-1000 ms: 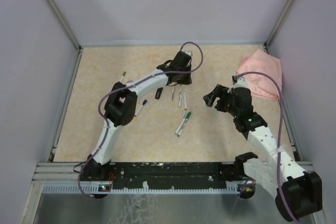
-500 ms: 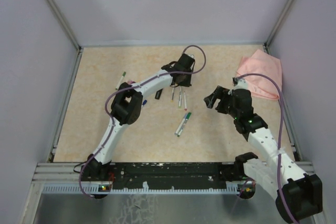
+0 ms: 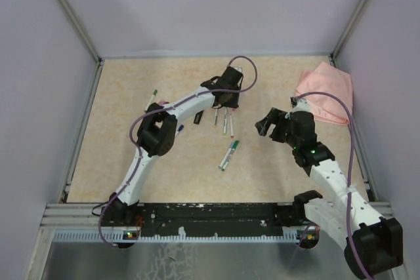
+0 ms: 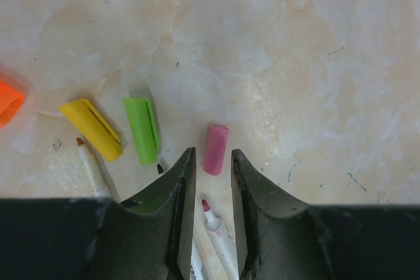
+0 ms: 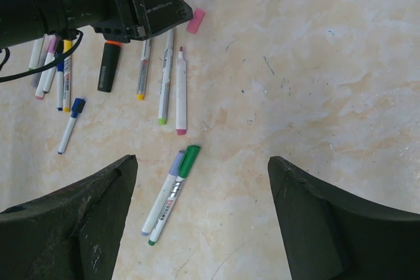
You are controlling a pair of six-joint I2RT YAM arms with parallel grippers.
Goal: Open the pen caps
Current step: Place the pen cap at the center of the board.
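The counter point(image 3: 118, 162) carries everything. The right end effector point(image 3: 264, 124) stands wide apart and empty. The left end effector point(image 4: 212, 157), slightly parted, grips nothing near the far edge's middle. A green-capped marker point(image 5: 172, 195) lies diagonally mid-counter, cap toward the far edge. Under the left one lie a yellow cap point(image 4: 91, 128), green cap point(image 4: 142, 130) and pink cap point(image 4: 216, 149). They look light, stiff and slick, with long axes roughly along the fingers, so I would pinch across the sides.

Pink cap point(image 4: 216, 149) ahead, bare tabletop point(image 4: 315, 63) beyond

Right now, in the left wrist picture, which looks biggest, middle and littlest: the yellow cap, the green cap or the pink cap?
1. yellow cap and green cap: about alike, too close to rank.
2. pink cap: clearly the smallest.
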